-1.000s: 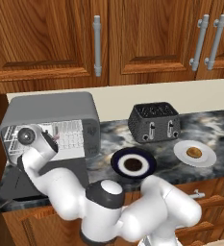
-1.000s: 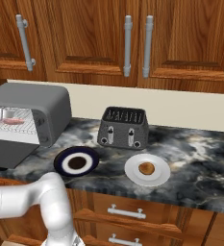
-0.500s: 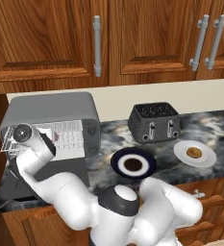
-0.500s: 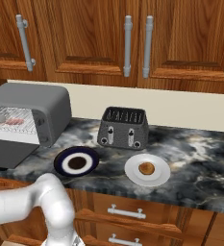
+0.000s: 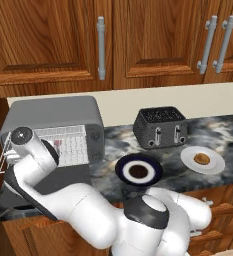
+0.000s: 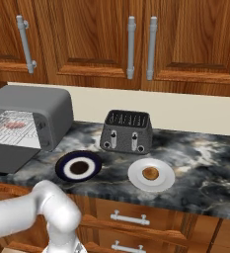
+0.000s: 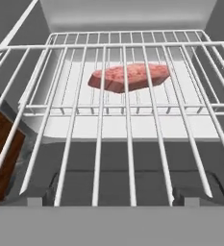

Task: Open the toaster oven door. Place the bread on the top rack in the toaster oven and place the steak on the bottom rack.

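With steak point(image 7: 129, 77) lying on the bottom rack point(image 7: 118, 103) and fingers point(image 7: 41, 196) apart, empty: back out, then fetch bread point(image 6: 150, 173) for the top rack point(image 7: 132, 120)

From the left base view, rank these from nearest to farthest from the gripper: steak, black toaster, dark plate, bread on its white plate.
The gripper is at the toaster oven's open front.
1. steak: inside the oven, just right of the hand.
2. dark plate: mid-counter.
3. black toaster: behind that plate, by the wall.
4. bread: far right, on its white plate.
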